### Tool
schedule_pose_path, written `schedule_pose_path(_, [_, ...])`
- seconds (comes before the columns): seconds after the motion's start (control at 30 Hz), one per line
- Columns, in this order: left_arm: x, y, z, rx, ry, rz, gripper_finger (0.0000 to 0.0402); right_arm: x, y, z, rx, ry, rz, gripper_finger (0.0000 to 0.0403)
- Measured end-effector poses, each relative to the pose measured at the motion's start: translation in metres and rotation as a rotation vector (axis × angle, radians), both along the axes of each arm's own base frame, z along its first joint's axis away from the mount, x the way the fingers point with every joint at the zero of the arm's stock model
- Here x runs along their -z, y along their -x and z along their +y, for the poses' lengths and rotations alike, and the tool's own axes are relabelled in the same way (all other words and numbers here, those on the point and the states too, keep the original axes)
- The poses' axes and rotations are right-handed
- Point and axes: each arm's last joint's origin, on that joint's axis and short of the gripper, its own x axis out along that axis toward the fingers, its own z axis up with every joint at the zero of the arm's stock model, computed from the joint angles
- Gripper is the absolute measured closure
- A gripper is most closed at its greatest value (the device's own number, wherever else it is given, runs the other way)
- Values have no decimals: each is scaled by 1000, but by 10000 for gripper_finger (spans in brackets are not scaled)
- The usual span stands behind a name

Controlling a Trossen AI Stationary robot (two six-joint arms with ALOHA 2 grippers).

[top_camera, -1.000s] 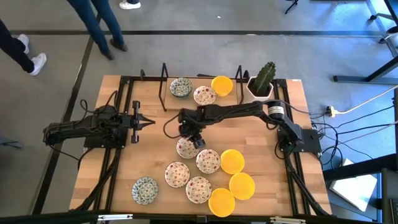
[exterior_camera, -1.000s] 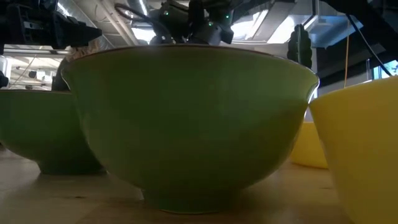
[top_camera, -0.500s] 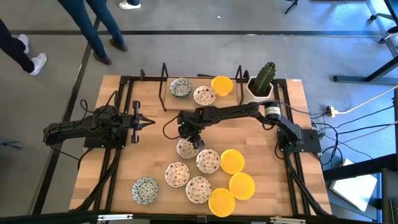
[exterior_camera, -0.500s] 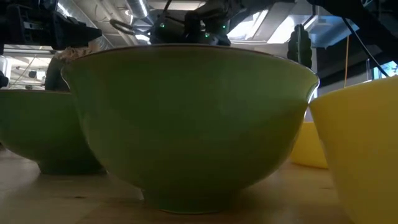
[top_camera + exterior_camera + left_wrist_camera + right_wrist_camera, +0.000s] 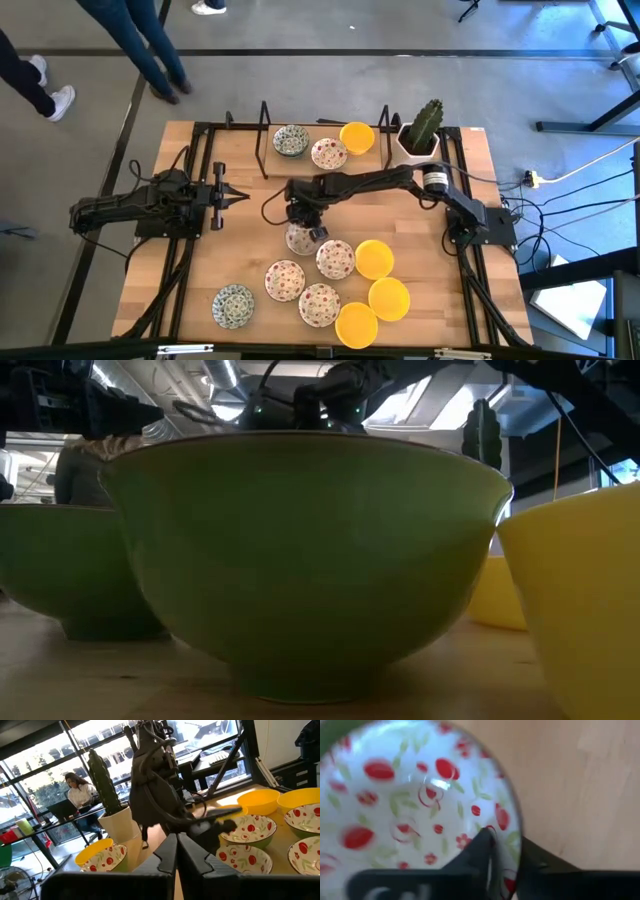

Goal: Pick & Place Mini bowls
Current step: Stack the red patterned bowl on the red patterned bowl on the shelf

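Several mini bowls sit in a cluster near the table's near edge: red-speckled ones (image 5: 335,258), yellow ones (image 5: 388,298) and a green-blue one (image 5: 233,305). Three more stand by the far edge: green-blue (image 5: 291,140), red-speckled (image 5: 329,153), yellow (image 5: 357,136). My right gripper (image 5: 306,222) reaches across to the table's middle and is shut on the farthest red-speckled bowl (image 5: 299,239) of the cluster. My left gripper (image 5: 228,196) waits at the left, shut and holding nothing. My right gripper pinches the red-speckled bowl's rim (image 5: 516,836), one finger (image 5: 481,845) inside the bowl and the other (image 5: 536,861) outside. The fingers come from above, pointing down. In the high view the bowl sits upright where it stood on the table; whether it is lifted I cannot tell.
A white square pot with a cactus (image 5: 420,130) stands at the far right corner. Black frame rails (image 5: 262,128) run along the far edge and both sides. Bare wood lies between the left gripper and the bowl cluster. A bowl's outer wall (image 5: 300,560) fills the low view.
My right gripper has lowered slightly onto the red-speckled bowl, and its fingers have drawn closer together. The bowl has stayed in place.
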Motion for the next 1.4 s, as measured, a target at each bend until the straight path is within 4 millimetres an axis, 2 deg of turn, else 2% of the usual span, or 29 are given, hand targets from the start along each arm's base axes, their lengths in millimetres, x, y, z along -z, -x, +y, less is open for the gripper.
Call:
schedule_pose_path(0.1, [0, 0, 0, 0, 0, 0, 397, -3, 0, -2, 4, -11, -10, 386])
schedule_pose_path(0.27, [0, 0, 0, 0, 0, 0, 395, -9, 0, -15, 81, -34, 3, 383])
schedule_pose_path(0.4, [0, 0, 0, -1, 0, 0, 394, -26, -1, -31, 111, -27, 4, 387])
schedule_pose_path(0.53, [0, 0, 0, -1, 0, 1, 397, -62, -2, -42, 134, -37, -9, 387])
schedule_pose_path(0.67, [0, 0, 0, -2, -7, 1, 396, -102, 7, -41, 132, -53, 13, 387])
schedule_pose_path(0.8, [0, 0, 0, -1, -7, 2, 393, -141, 18, -33, 121, -68, 8, 387])
schedule_pose_path(1.2, [1, 0, 0, -1, -6, 10, 394, -202, 71, -22, 197, -92, -20, 387])
schedule_pose_path(1.4, [1, 0, 0, -2, -6, 10, 397, -243, 107, -19, 273, -69, -118, 387])
